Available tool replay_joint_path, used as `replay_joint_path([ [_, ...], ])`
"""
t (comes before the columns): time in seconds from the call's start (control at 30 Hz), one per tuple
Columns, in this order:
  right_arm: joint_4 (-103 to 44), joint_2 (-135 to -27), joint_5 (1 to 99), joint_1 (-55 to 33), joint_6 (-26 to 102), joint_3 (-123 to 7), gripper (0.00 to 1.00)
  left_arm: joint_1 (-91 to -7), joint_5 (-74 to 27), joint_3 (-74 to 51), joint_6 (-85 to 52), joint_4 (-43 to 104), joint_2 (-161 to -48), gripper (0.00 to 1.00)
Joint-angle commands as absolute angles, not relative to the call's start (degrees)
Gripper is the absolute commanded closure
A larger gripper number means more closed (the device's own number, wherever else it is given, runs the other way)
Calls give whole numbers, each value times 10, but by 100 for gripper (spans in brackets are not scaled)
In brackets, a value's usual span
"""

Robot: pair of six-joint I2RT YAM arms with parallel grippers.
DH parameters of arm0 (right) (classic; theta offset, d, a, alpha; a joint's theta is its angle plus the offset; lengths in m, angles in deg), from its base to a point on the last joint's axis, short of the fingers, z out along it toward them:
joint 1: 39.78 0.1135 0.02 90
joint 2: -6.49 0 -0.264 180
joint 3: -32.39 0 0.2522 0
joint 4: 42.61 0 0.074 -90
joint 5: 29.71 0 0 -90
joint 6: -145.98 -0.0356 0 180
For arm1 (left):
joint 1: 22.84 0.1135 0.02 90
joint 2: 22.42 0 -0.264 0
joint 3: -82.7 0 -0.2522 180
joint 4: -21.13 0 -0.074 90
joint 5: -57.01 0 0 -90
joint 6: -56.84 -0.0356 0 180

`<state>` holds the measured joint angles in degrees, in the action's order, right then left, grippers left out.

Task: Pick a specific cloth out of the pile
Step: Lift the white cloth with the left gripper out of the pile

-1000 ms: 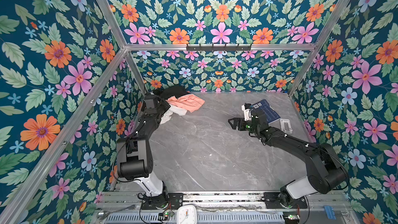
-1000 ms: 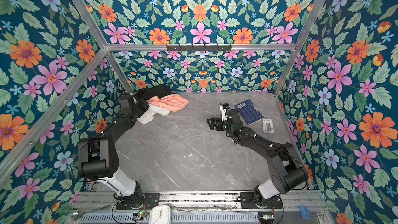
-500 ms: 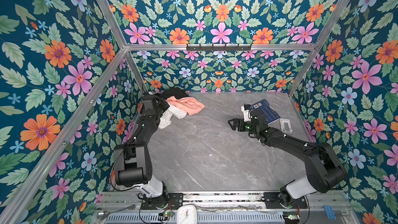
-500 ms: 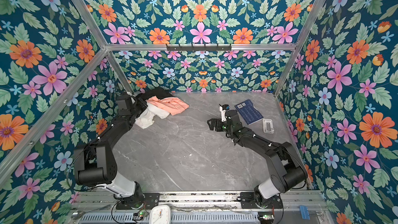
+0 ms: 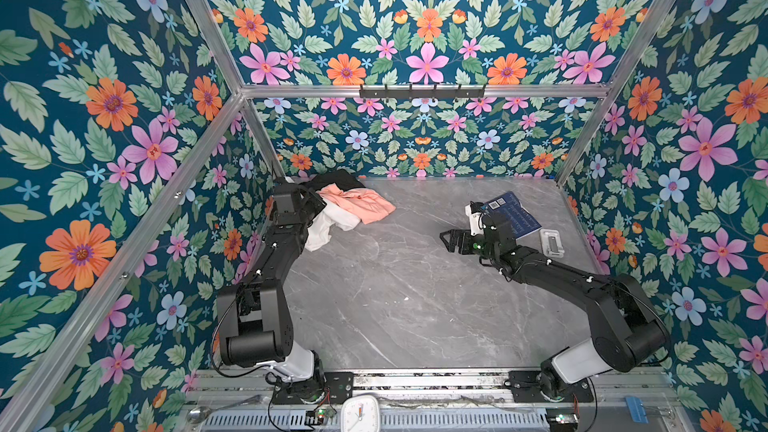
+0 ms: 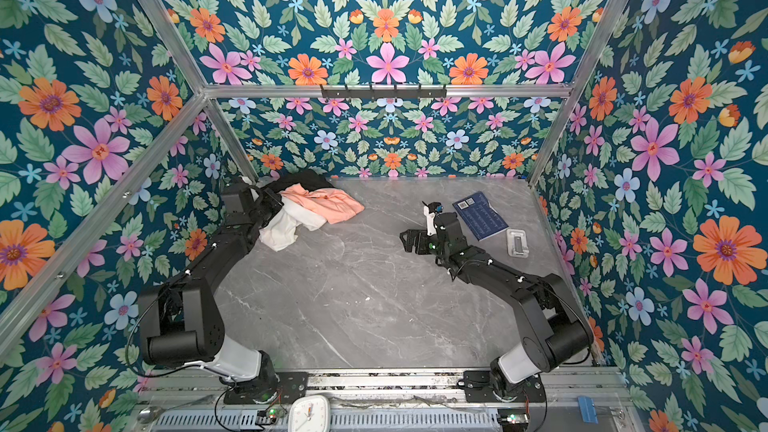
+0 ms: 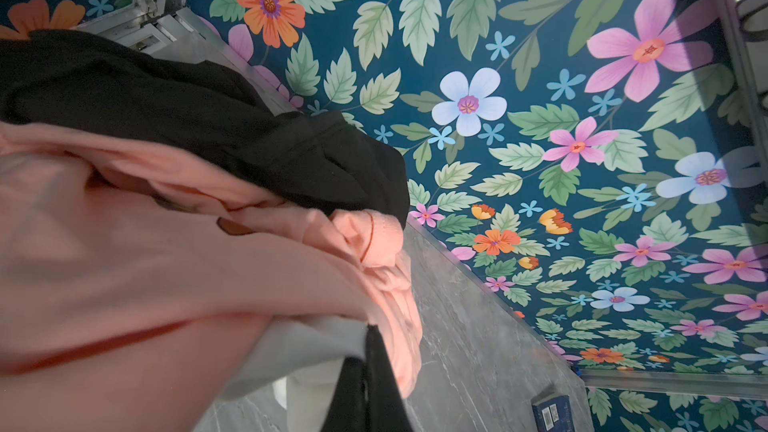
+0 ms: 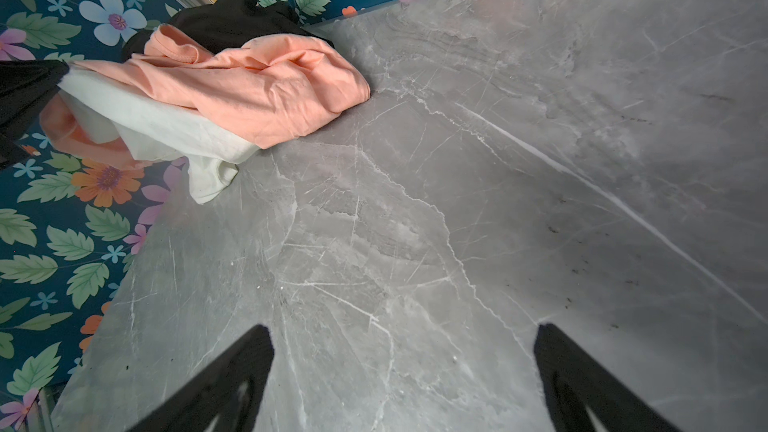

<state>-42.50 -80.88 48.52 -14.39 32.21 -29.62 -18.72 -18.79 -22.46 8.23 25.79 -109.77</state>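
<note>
Where both top views look down on the grey table point(image 5: 395, 305), the pile point(image 5: 353, 197) sits in its 11 o'clock corner. A black garment point(image 5: 337, 179) lies against the walls with a peach shirt point(image 5: 365, 206) over it. The white cloth point(image 5: 330, 226) spills out from under the peach shirt toward 7 o'clock. The left gripper point(image 5: 314, 210) is at the pile's 9 o'clock edge, clamped together on the cloth's upper fold. The right gripper point(image 5: 448, 241) hovers toward 3 o'clock, jaws spread and empty, well apart from the pile. A blue book point(image 5: 514, 214) and a small white block point(image 5: 551, 243) lie beyond it at 2 o'clock.

From the left wrist, the cloth point(image 7: 307, 347) bunches against a black finger point(image 7: 368, 371) beneath the peach shirt, with the black garment behind.

From the right wrist, two fingers point(image 8: 232, 376) stand wide over bare table. The cloth point(image 8: 158, 122) stretches from the left gripper point(image 8: 25, 89) down to the tabletop under the peach shirt.
</note>
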Motion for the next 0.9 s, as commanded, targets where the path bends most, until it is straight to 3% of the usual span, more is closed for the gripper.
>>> replay_joint_path([
  [0.0,-436,-812,488,-142,321,-297,1,-187,-192,-223,76,228,-1087,100],
  [0.87,-428,-826,484,-138,326,-323,1,-187,-204,-144,63,288,-1065,100],
])
